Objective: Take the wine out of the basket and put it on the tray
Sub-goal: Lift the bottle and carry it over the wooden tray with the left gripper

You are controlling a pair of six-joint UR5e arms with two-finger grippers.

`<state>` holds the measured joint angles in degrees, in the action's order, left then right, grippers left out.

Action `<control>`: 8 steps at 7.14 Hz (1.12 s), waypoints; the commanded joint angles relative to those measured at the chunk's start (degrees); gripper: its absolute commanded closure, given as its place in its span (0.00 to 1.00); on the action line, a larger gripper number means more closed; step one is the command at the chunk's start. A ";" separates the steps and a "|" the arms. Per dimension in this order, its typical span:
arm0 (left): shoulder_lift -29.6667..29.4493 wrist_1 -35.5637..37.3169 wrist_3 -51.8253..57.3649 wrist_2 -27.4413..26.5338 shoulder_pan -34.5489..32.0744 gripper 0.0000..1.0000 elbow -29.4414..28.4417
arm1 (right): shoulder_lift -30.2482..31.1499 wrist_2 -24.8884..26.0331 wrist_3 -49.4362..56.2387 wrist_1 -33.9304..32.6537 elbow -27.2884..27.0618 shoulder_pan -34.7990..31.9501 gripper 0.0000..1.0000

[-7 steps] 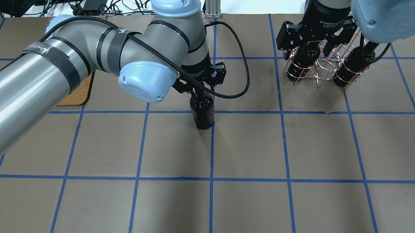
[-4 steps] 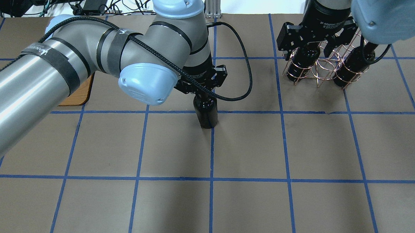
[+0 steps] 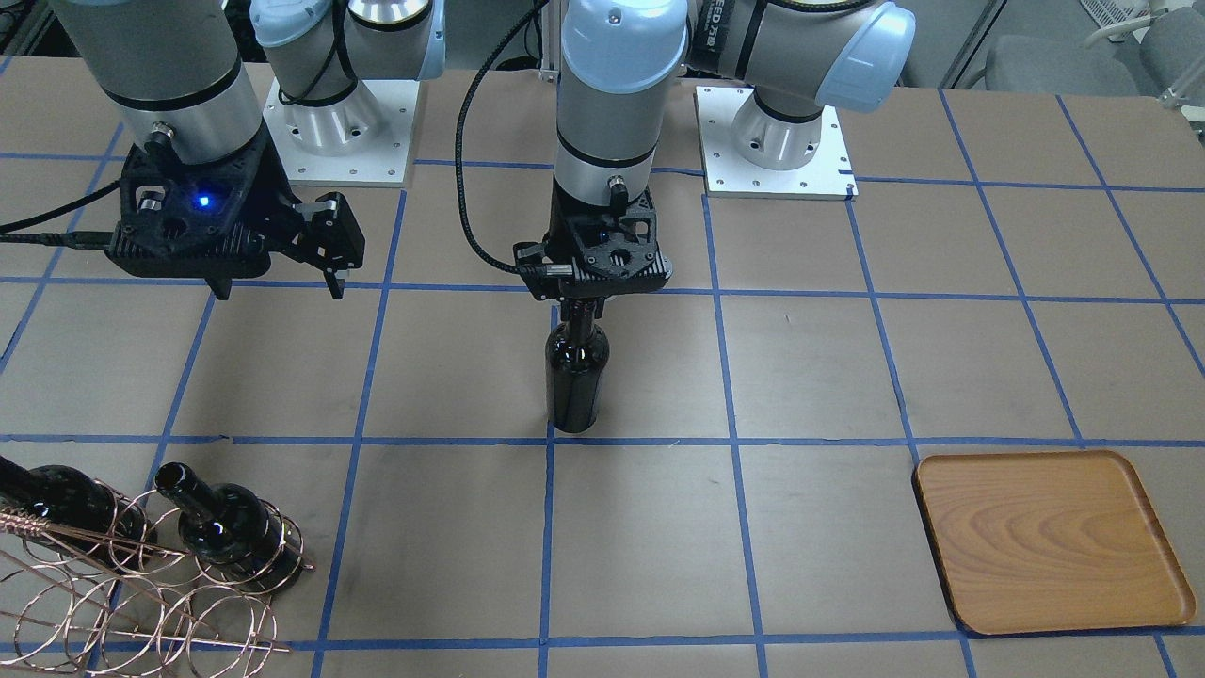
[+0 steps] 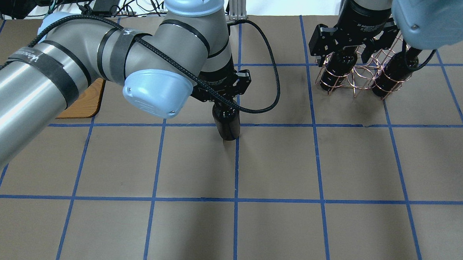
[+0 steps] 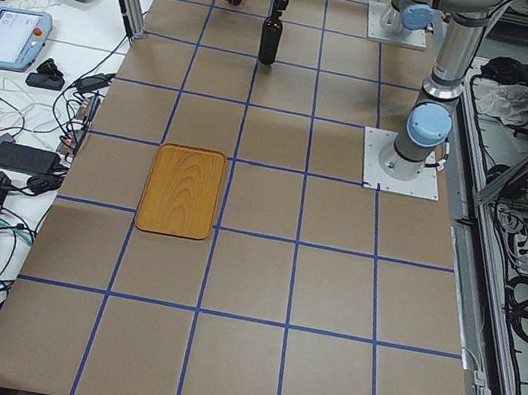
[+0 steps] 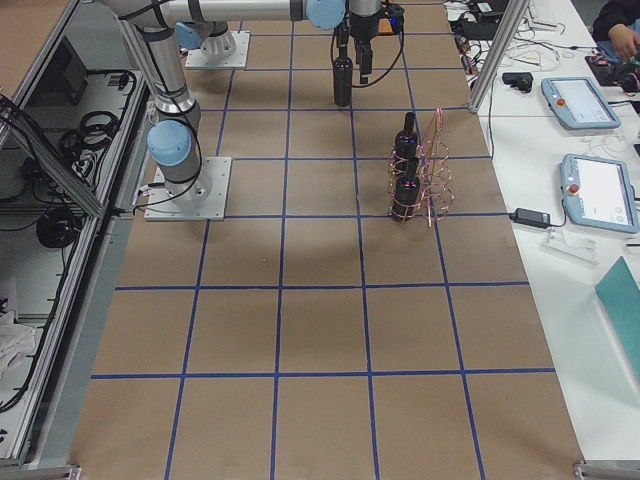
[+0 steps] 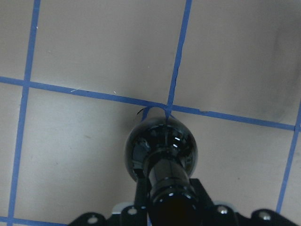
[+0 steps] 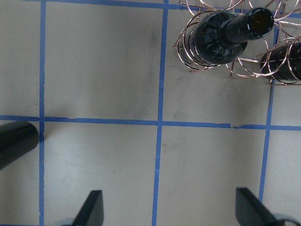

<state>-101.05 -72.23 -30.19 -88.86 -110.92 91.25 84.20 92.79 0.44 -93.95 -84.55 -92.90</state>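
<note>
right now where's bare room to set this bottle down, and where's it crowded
The tray is bare throughout. The squares between it and the wine in the left tool are open too. Crowded: the basket corner, two bottles lodged in its rings.

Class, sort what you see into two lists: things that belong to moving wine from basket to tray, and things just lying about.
Job in hand: held wine bottle, left tool gripping its neck, basket, two bottles in it, tray.
Lying about: teach pendants, cables off the table.
</note>
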 commanded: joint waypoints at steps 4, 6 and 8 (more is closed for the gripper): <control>3.76 -5.90 25.22 -4.13 17.01 1.00 -2.57 | 0.00 -0.07 -0.26 0.00 0.00 0.00 0.00; 3.94 -6.08 35.42 -3.69 27.20 1.00 -3.70 | 0.09 0.11 0.00 0.60 0.00 0.00 0.00; 2.19 -9.92 49.38 1.01 38.70 1.00 -7.12 | 0.09 0.02 0.00 0.52 0.00 0.00 0.00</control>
<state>-97.97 -79.51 11.53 -91.16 -79.05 86.11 84.27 92.86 0.41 -93.44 -84.55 -92.91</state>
